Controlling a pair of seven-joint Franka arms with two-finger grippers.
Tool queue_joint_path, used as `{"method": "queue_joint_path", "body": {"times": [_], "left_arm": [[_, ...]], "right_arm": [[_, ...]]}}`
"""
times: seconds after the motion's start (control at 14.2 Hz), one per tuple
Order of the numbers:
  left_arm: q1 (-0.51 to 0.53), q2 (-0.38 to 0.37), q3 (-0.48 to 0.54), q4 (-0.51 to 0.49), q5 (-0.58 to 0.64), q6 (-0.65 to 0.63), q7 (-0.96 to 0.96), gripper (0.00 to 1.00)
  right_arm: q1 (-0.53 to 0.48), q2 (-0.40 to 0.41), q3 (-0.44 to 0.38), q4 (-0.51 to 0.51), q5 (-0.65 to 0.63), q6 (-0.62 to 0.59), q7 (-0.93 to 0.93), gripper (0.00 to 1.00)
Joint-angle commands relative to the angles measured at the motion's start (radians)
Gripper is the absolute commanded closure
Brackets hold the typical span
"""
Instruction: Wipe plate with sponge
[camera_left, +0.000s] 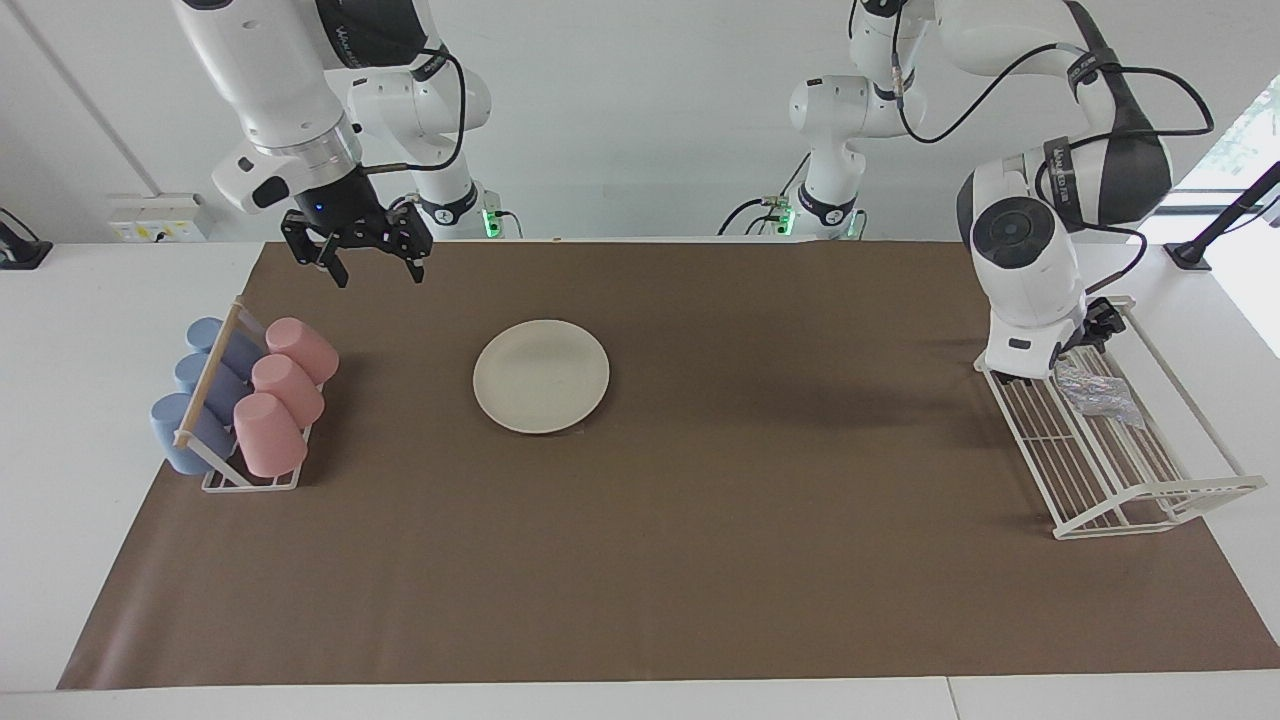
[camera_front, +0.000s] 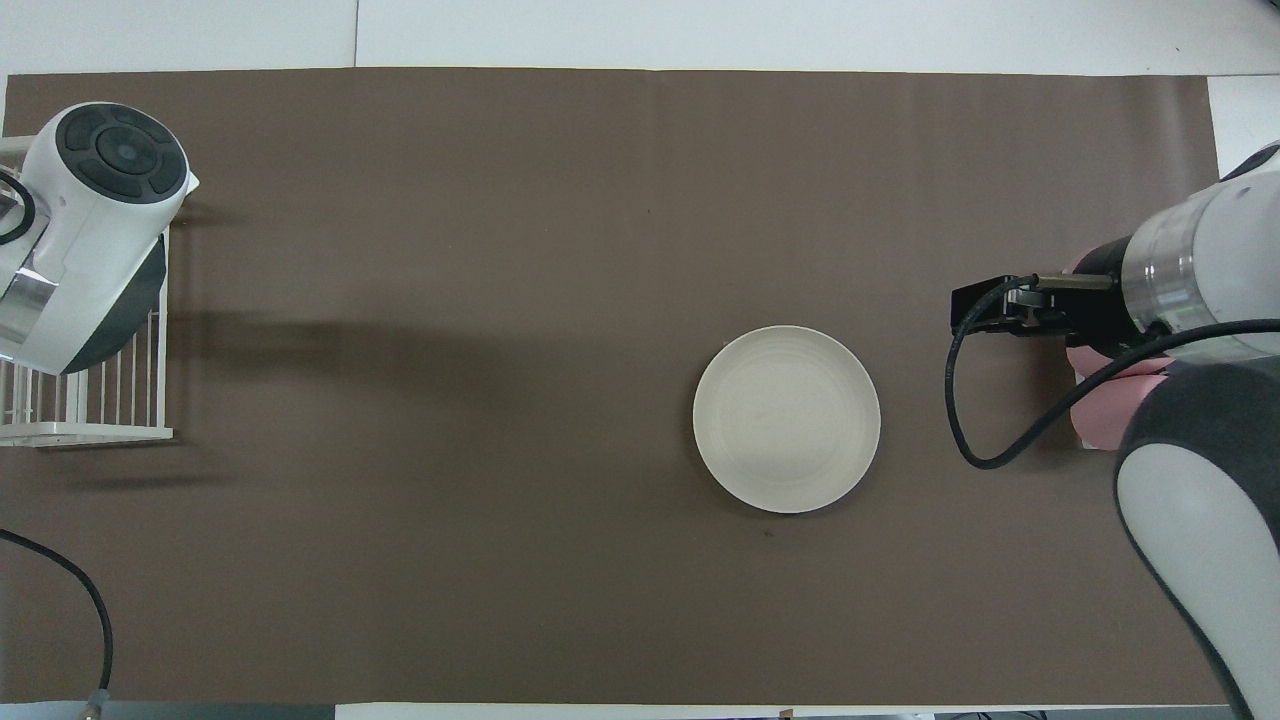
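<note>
Over the wire rack (camera_left: 1100, 455), left gripper (camera_left: 1085, 340) hangs open above the sponge (camera_left: 1097, 392).

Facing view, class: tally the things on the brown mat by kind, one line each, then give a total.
Pink cups: 3
Blue cups: 3
Cup rack: 1
Plate: 1
Sponge: 1
White wire rack: 1
Total: 10

White wall (camera_left: 650, 120), perhaps window (camera_left: 1245, 130) beside.
</note>
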Motion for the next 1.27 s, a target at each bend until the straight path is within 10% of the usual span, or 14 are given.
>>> {"method": "queue_joint_path", "body": {"times": [0.0,0.42,0.56,0.7,0.85,1.2], "left_arm": [[0.02,0.022,0.004,0.002,0.048,0.047,-0.071,0.0],[0.028,0.019,0.004,-0.014,0.046,0.07,-0.144,0.05],[0.03,0.018,0.002,-0.028,0.046,0.076,-0.151,0.27],[0.031,0.018,0.004,-0.031,0.044,0.088,-0.196,0.7],[0.037,0.018,0.002,-0.033,0.044,0.104,-0.252,1.0],[0.036,0.019,0.002,-0.013,0.032,0.097,-0.25,1.0]], "right_arm": [[0.021,0.005,0.002,-0.012,-0.001,0.123,0.055,0.0],[0.058,-0.023,0.004,-0.123,-0.001,0.276,0.056,0.0],[0.058,-0.02,0.004,-0.118,0.002,0.279,0.107,0.0],[0.058,-0.012,0.007,-0.098,0.007,0.267,0.226,0.0],[0.082,0.049,0.013,0.02,0.008,0.221,0.256,0.0],[0.085,0.38,0.01,0.562,-0.027,-0.1,0.257,0.0]]}}
